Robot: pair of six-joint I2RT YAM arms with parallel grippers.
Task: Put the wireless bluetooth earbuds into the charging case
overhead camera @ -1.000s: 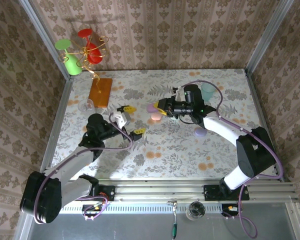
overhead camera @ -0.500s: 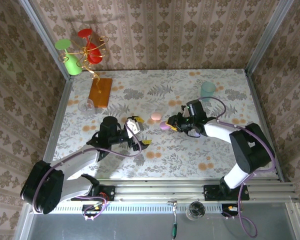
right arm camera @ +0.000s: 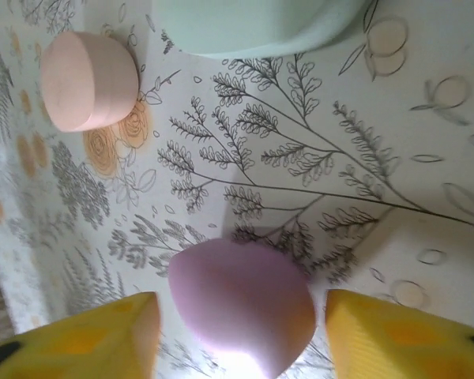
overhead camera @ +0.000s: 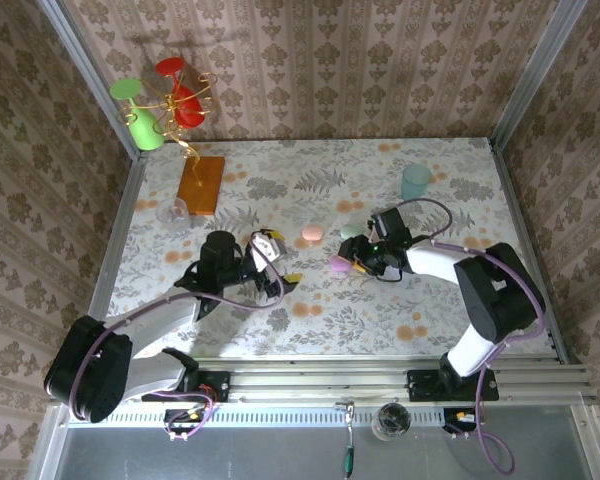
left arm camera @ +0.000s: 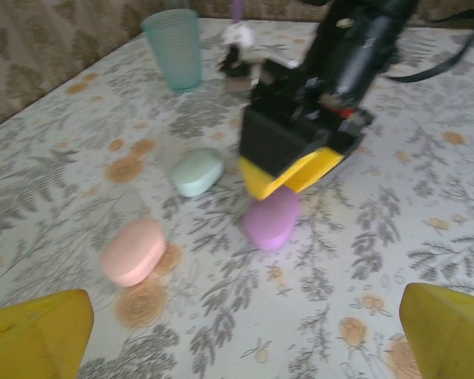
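Nearest the arm bases, the left fingers (left arm camera: 39,335) stand wide apart over a bare stretch of the flowered worktop (overhead camera: 310,320). They hold nothing, and their yellow tips point across toward the other arm.

Just beyond, near the middle of the worktop, lies the lilac case (right arm camera: 241,304), a closed pebble flat on the cloth. The right fingers (right arm camera: 87,343) are lowered around it, one yellow tip on each side. They are parted, with a thin strip of worktop showing between each tip and the case, so the case sits between them unclamped.

A little farther back lie two more closed cases. The pink case (overhead camera: 312,233) is on the left and the mint case (overhead camera: 352,230) is on the right, near each other but not touching, and both are clear of the lilac one. With all three cases shut, no earbuds can be made out.

Farther still, a teal cup (overhead camera: 416,181) stands upright toward the back right. At the back left an orange wooden block (overhead camera: 201,184) lies flat with a clear glass (overhead camera: 172,212) at its near corner. In the far left corner a gold wire stand (overhead camera: 180,105) carries a green goblet and a red one.
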